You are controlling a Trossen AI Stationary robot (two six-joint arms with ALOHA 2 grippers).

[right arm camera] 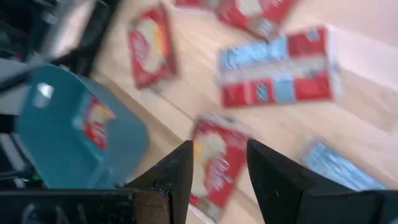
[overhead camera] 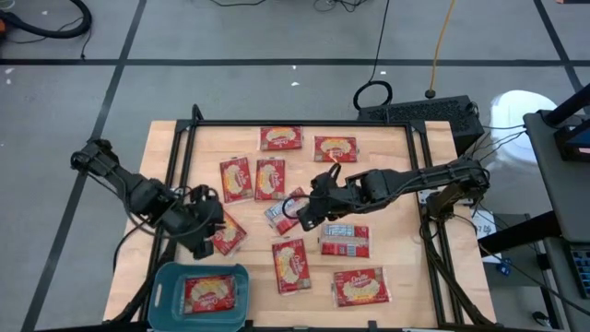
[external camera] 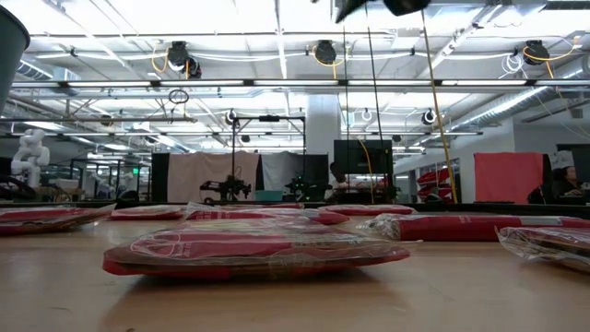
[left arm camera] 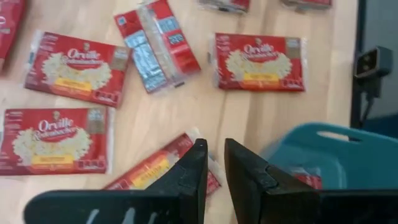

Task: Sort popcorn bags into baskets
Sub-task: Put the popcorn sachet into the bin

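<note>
The popcorn bags lie scattered flat across the wooden surface, most showing the red front and a few the blue-white back, such as the one just right of centre. One bag already rests inside the teal basket, which sits at the near left corner; we see nothing else in it. Just beyond the basket's far rim lies another bag, and our left pincer is well above it. In the left wrist view its fingers stand nearly together with only a thin gap, right over that bag's edge, but the bag lies flat well below them; the packet is not caught. Once it is, the next move calls for a lift and a short carry toward the near side, over the rim, and a release inside. Our right pincer hangs over the middle of the surface, fingers partly apart and holding nothing, with a blue-white bag just beside it.
</note>
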